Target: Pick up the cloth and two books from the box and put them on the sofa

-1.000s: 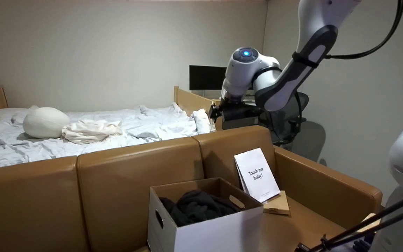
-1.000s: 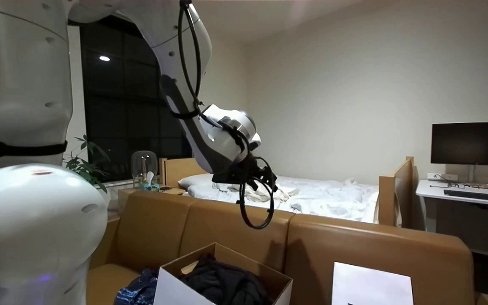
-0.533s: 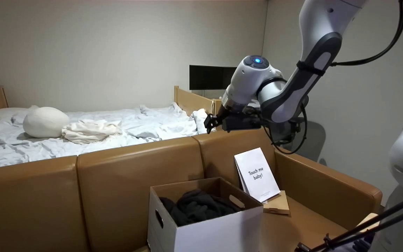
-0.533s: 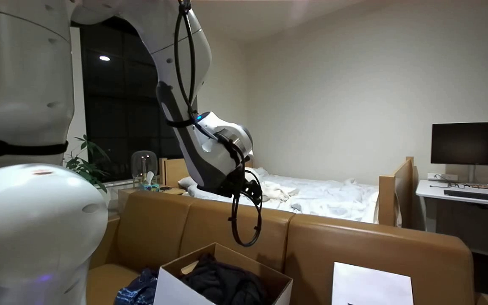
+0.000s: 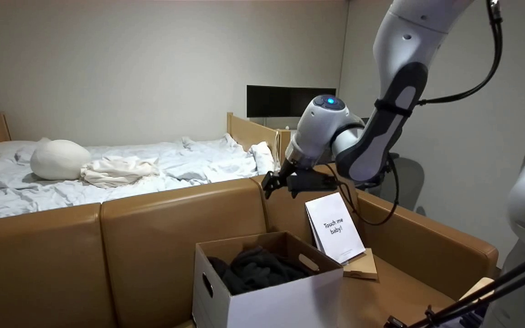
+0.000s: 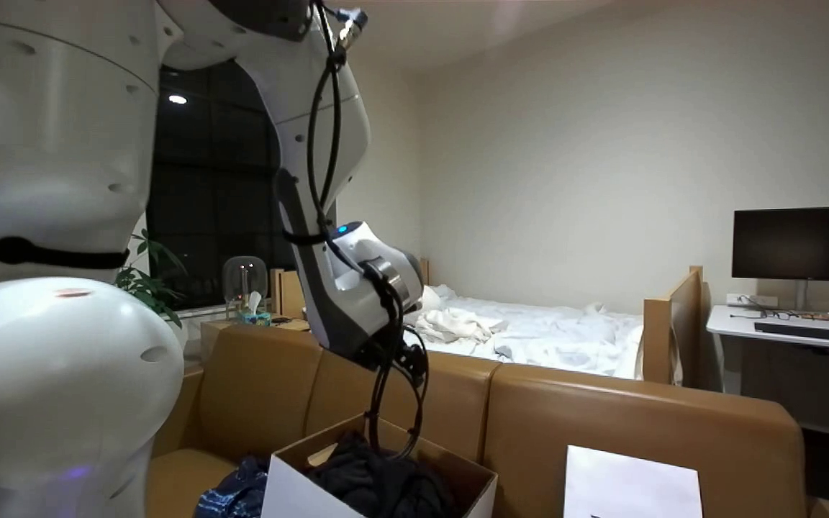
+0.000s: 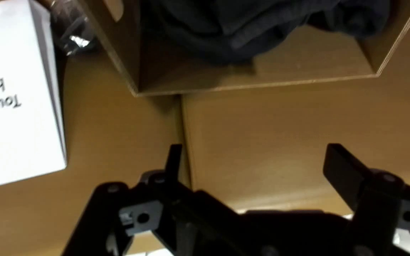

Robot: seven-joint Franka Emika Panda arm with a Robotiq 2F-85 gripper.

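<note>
Dark cloth (image 5: 260, 271) is all bunched up inside the white box (image 5: 285, 303), down below the claw (image 7: 255, 158), which is spread wide apart in the wrist view. Lower right of the claw, in an exterior view, a "Touch me baby!" book (image 5: 335, 228) sits tilted on the sofa (image 5: 406, 291).

A brown sofa (image 5: 43, 259) carries the things. On its seat (image 5: 394, 291), in front of the backrest (image 5: 185, 209), an open-topped white box (image 5: 285, 303) stands upright. Just beside it, to the left, lies a dark blue patterned cloth (image 6: 234, 489). To the right, a flat tan item (image 5: 365, 265) lies on the seat; there a white book (image 5: 335, 228) leans toward the backrest, its lower end overlapping the tan item, contact unclear.
</note>
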